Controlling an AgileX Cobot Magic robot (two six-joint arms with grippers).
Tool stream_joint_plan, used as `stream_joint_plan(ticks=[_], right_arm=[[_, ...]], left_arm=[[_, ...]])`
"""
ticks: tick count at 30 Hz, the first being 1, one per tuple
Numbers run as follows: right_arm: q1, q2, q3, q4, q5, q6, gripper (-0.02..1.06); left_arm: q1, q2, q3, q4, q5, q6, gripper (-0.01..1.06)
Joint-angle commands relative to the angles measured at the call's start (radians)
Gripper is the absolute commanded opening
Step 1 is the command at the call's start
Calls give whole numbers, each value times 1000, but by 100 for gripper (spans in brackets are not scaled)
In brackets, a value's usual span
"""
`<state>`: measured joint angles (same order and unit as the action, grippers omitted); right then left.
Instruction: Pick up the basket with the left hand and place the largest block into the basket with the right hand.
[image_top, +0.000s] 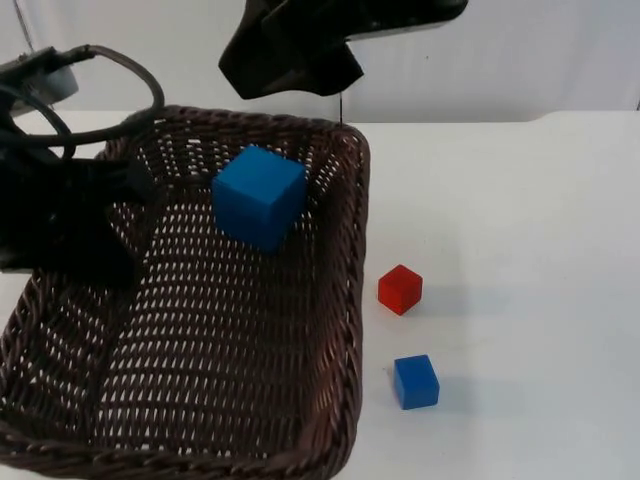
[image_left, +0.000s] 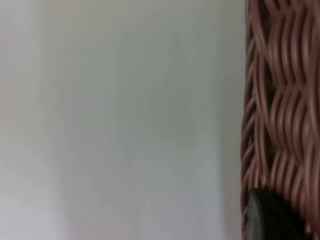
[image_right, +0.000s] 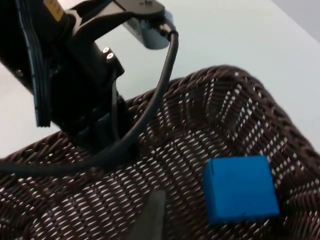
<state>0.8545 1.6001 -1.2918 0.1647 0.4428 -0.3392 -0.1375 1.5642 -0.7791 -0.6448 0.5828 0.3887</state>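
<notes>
Both arms are black and angular. The left arm (image_right: 65, 75) has a boxy matt body with two small bright screw heads and a yellow label near its upper end. The right arm (image_top: 300, 45) is a glossy black, faceted shell.

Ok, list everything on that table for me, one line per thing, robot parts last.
basket: one, dark brown wicker, just over the left half of the table, held at its left rim.
large block: one, blue, inside the basket near its far wall.
red block: one, small, on the table just right of the basket.
small blue block: one, on the table nearer the camera than the red one.
table: one, white.
left gripper: one, black, at the basket's left rim.
right gripper: one, black, above the basket's far edge, holding nothing.
</notes>
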Motion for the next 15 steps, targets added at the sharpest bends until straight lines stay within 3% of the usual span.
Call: stream_joint_plan(ticks=[1,7,15], right_arm=[[6,-11,-3,-2,-1,8,83],[6,-40,-3,-2,13,9,83],[6,-163,-3,-2,55,9,83]], left_arm=[[-1,5,-2,-18,-26,-1,0],[-1,89,-24,-20,-95,-1,0],[-1,218,-180,-18,-73,23,0]])
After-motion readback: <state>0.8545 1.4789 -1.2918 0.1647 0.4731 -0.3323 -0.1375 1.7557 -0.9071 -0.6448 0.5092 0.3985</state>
